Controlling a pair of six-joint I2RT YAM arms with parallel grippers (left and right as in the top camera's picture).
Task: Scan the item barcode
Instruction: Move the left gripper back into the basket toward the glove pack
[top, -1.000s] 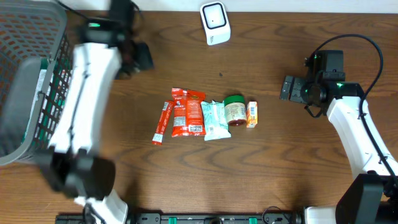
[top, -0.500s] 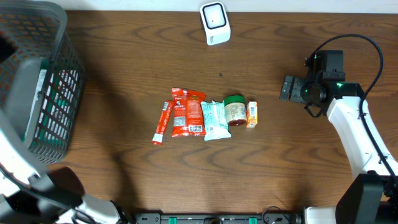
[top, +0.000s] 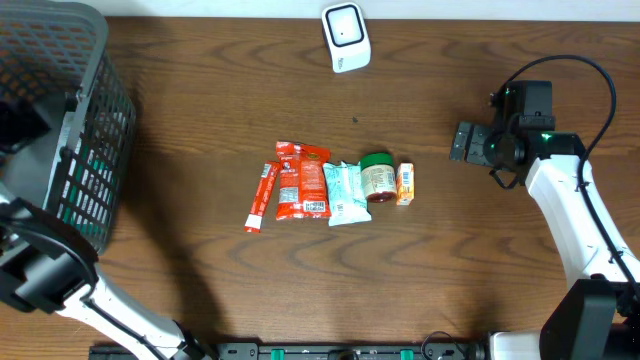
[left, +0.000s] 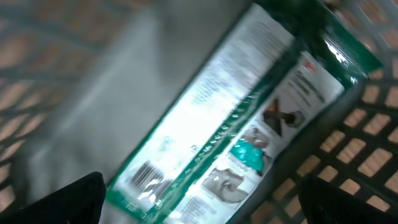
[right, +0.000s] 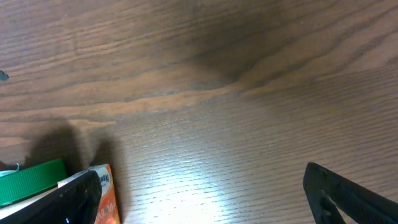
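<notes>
the left gripper hangs inside the basket, jaws spread as wide as they go, gripping nothing. only its two dark fingertips show, at the bottom corners of the wrist view. just ahead of them a green-and-white packet lies slanted on the basket's mesh, its barcode end nearest one fingertip; no contact shows. the right gripper is likewise wide open and empty over the bare table. the green-lidded jar and orange box sit just beside one of its fingers. the scanner stands well apart from both grippers.
</notes>
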